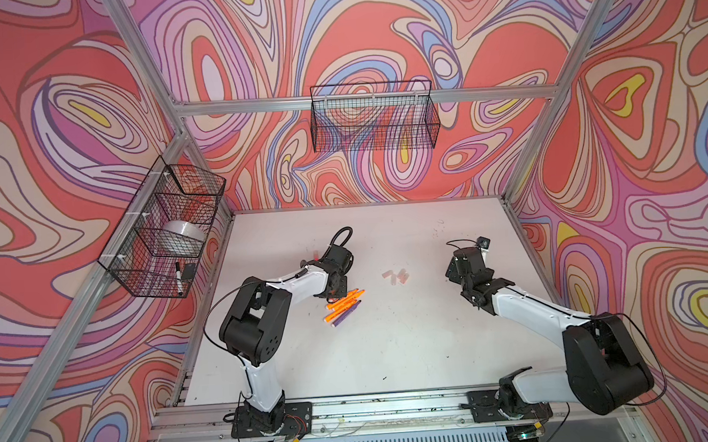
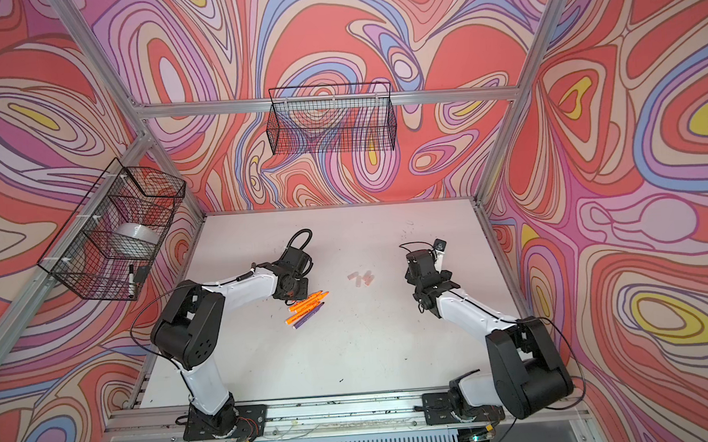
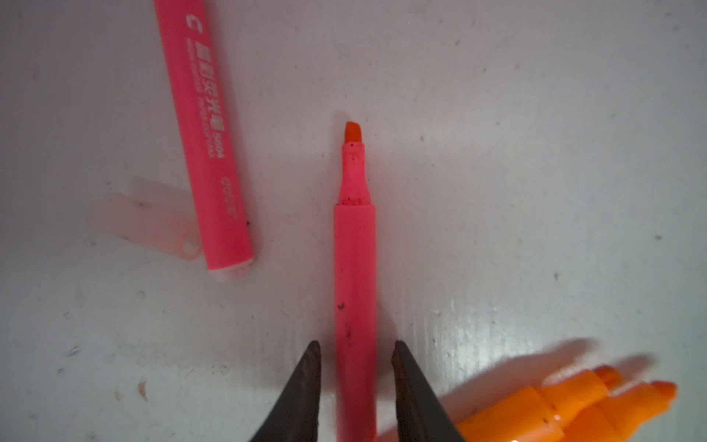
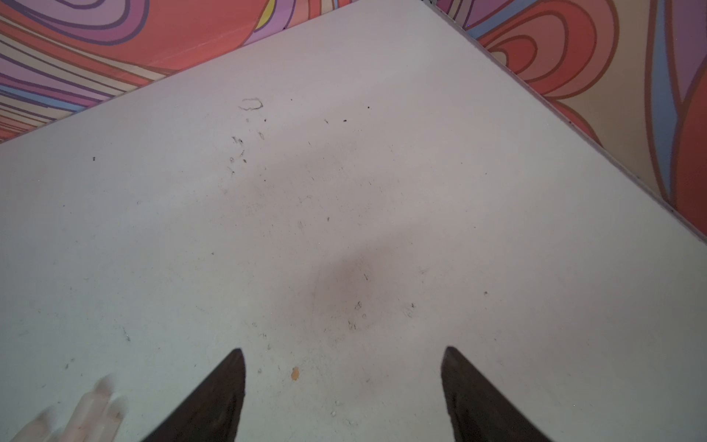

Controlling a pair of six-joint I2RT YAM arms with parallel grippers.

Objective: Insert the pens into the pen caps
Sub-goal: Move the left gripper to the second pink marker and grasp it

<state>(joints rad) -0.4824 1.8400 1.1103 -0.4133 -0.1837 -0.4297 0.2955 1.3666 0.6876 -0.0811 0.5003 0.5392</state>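
Note:
In the left wrist view a pink-red pen [image 3: 354, 248] lies on the white table, its bare chisel tip pointing away from me. My left gripper [image 3: 355, 344] straddles its barrel, open, with a narrow gap showing on each side. A second pink-red pen [image 3: 208, 134] lies beside a clear pen cap [image 3: 153, 218]. Orange pens [image 1: 344, 303] and a purple pen [image 1: 346, 316] lie just right of the left gripper [image 1: 339, 287]. Several pen caps [image 1: 397, 276] cluster mid-table. My right gripper [image 4: 344, 350] hovers open and empty just right of those caps [image 4: 88, 413].
A wire basket [image 1: 161, 232] on the left wall holds a tape roll and a black-and-white marker [image 1: 178, 277]. Another wire basket [image 1: 374, 117] hangs on the back wall. The white table [image 1: 392, 353] is framed by aluminium rails.

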